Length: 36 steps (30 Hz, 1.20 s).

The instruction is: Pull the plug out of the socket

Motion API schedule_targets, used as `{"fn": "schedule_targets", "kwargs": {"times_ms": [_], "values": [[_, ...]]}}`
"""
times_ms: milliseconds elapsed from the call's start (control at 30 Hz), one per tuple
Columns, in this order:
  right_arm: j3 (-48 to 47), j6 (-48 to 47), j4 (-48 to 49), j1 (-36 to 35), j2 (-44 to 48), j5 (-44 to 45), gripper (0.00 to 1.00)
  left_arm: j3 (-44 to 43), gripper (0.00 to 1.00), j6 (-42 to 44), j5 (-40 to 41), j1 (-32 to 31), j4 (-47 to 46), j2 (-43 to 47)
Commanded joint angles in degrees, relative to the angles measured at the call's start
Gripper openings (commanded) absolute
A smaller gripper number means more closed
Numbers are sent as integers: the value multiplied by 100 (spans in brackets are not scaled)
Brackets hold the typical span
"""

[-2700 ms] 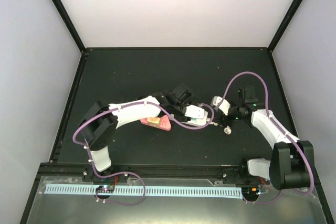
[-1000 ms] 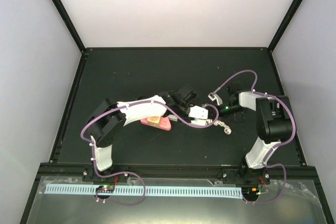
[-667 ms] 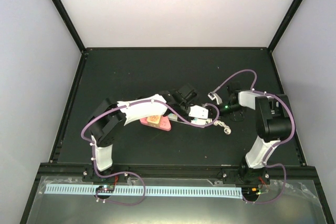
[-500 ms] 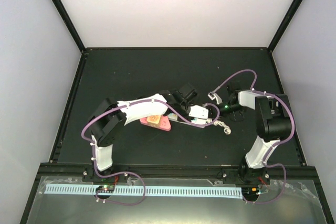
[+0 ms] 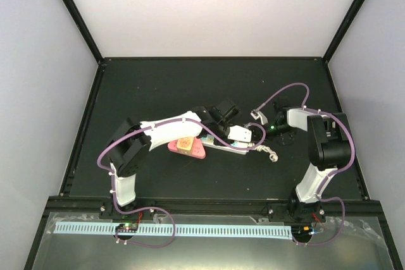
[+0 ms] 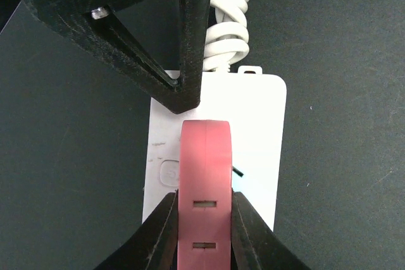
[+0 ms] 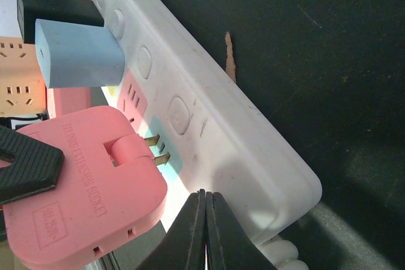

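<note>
The socket (image 6: pixel 259 131) is a long white power strip lying on the black table, also seen in the right wrist view (image 7: pixel 240 150) and the top view (image 5: pixel 218 145). My left gripper (image 6: pixel 204 195) is shut on the plug (image 6: pixel 204 156), a flat pink adapter, one black finger on each side. In the right wrist view the plug (image 7: pixel 82 188) stands tilted off the strip. Its two brass prongs (image 7: pixel 155 147) are mostly bare, with their tips at the light-blue outlet face. My right gripper (image 7: pixel 205 193) is shut, empty, and its tips press down on the strip's end by the cord.
Further along the strip sit a blue adapter (image 7: pixel 79 55), a black plug (image 7: pixel 57 6) and a pink plug (image 7: pixel 19 86). The coiled white cord (image 6: pixel 229 23) lies beyond the strip's end. Both arms (image 5: pixel 164 129) meet mid-table; a raised black frame (image 5: pixel 212 59) borders it.
My left gripper's jaws have closed onto the pink plug and its wrist has shifted slightly toward the back. The right arm has moved down and across, pressing on the strip.
</note>
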<state>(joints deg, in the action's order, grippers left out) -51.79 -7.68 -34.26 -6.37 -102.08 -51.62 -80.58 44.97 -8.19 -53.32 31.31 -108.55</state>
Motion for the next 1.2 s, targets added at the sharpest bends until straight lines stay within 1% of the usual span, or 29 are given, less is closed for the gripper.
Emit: {"fn": "schedule_targets", "kwargs": {"times_ms": [0, 133, 300, 567, 633, 733, 867, 1000, 1067, 1167], "values": [[-13, 37, 73, -26, -223, 805, 6, -327, 2, 2, -218, -21, -33, 124], [-37, 47, 64, -73, -265, 868, 6, -359, 2, 35, -173, 31, -62, 213], [-50, 34, 43, -75, -299, 864, 6, -510, 2, 56, -267, 32, 236, 280], [-97, -16, -12, -75, -275, 834, 7, -503, 2, -4, -307, 37, 491, 547], [-88, -88, -32, -75, -209, 748, 8, -518, 2, -62, -323, 41, 574, 659], [-58, -133, 30, -75, 51, 576, 12, -612, 2, -238, -398, 46, 771, 868], [31, -184, 226, -74, 631, 429, 20, -731, 2, -498, -582, 91, 1094, 1160], [46, -467, 229, -75, 1240, 224, 26, -794, 2, -707, -747, 168, 1315, 1480], [61, -685, 186, -75, 1576, 56, 32, -850, 2, -810, -903, 232, 1437, 1616], [85, -1130, 86, -75, 2092, -179, 44, -973, 1, -971, -1105, 322, 1651, 1779]]}}
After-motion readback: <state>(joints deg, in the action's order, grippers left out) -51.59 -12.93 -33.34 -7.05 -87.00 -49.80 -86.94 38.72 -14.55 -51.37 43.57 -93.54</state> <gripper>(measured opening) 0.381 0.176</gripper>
